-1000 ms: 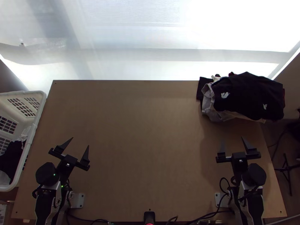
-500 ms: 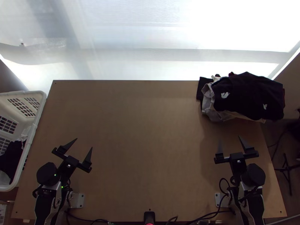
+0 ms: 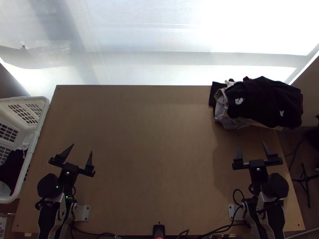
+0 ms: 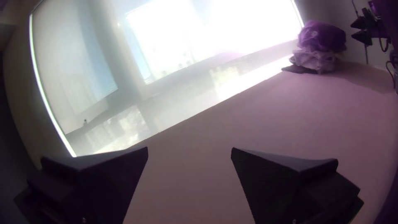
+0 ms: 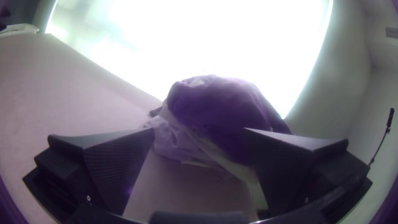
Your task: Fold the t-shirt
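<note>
Top view: a bunched clothes heap [image 3: 259, 103] lies far right on the worktop [image 3: 159, 139]; which piece is the t-shirt cannot be told. A white basket [image 3: 39, 127] stands left. The left end effector [image 3: 82, 148] and right end effector [image 3: 251, 142], both near, point far.

Left wrist view: fingers spread.

Right wrist view: fingers spread, heap beyond.

And here's the tabletop [image 3: 159, 139], wood, smooth and matt from edge to edge! Over to the dark cloth [image 3: 263, 103], soft and dull, with grey cloth [image 3: 224, 115] rumpled into creases. The basket [image 3: 39, 127] is white plastic, pierced with a grid. Now the left gripper [image 3: 82, 148] and right gripper [image 3: 251, 143]: matt black, plastic-looking, and the right wrist view shows fine, rough texturing inside one finger! Bare metal on the bracket [image 3: 82, 213], smooth and pale.
</note>
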